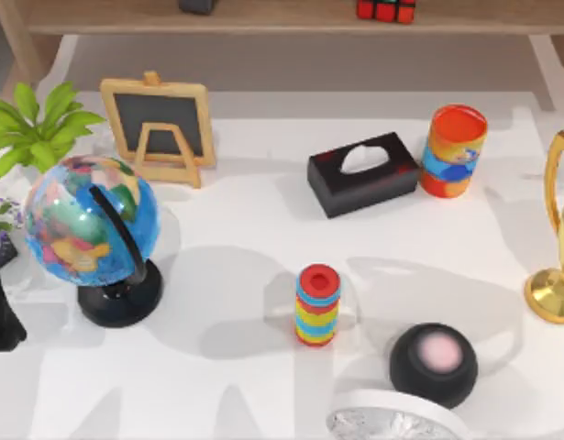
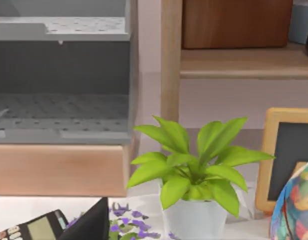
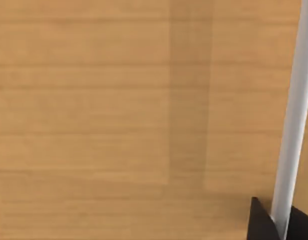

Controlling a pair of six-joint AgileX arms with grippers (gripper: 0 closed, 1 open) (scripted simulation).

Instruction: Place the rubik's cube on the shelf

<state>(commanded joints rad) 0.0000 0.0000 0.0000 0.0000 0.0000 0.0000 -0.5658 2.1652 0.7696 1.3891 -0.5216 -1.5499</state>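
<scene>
The rubik's cube (image 1: 386, 10) sits on the shelf (image 1: 282, 18) at the far edge of the top view, right of the middle, with nothing touching it; on the white table (image 1: 254, 275) in front stand a black tissue box (image 1: 363, 173), a striped cup (image 1: 454, 150), a little chalkboard (image 1: 159, 126), a globe (image 1: 91, 227), a green plant (image 1: 29, 126), a striped cylinder (image 1: 318, 305) and a gold trophy (image 1: 561, 240); I cannot tell if either pincer is open or closed.
</scene>
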